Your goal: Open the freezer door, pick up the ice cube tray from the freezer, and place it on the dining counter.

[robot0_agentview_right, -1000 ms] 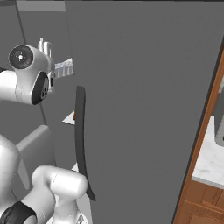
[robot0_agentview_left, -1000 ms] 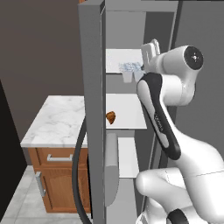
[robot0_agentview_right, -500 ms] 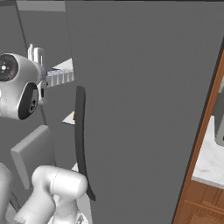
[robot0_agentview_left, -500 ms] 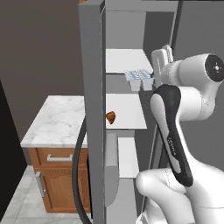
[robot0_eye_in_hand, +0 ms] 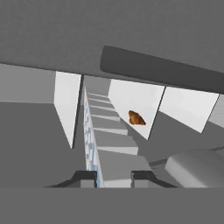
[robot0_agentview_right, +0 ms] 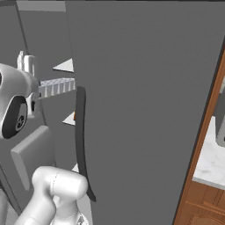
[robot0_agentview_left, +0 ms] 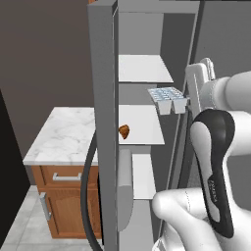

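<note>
My gripper [robot0_agentview_left: 189,100] is shut on one end of the ice cube tray [robot0_agentview_left: 168,99], a pale blue-white strip of small cells held level in front of the freezer's [robot0_agentview_left: 147,29] white shelves. The freezer door [robot0_agentview_left: 103,122] stands open to the left, edge-on, its dark curved handle [robot0_agentview_left: 89,196] low down. From the right base, the ice cube tray [robot0_agentview_right: 57,86] sticks out sideways from the gripper [robot0_agentview_right: 37,90]. Looking along the hand, the tray [robot0_eye_in_hand: 94,144] runs away from between the fingertips [robot0_eye_in_hand: 85,177]. The dining counter is out of view.
A small brown food item [robot0_agentview_left: 124,131] lies on the middle freezer shelf [robot0_agentview_left: 144,125]. A marble-topped drawer cabinet [robot0_agentview_left: 63,135] stands left of the open door. The closed plain grey door [robot0_agentview_right: 145,110] with its dark handle [robot0_agentview_right: 80,140] is close on the right.
The gripper has carried the ice cube tray to the right and a little lower, out from over the shelves, as the arm swung round. The door and the brown item have stayed put.
</note>
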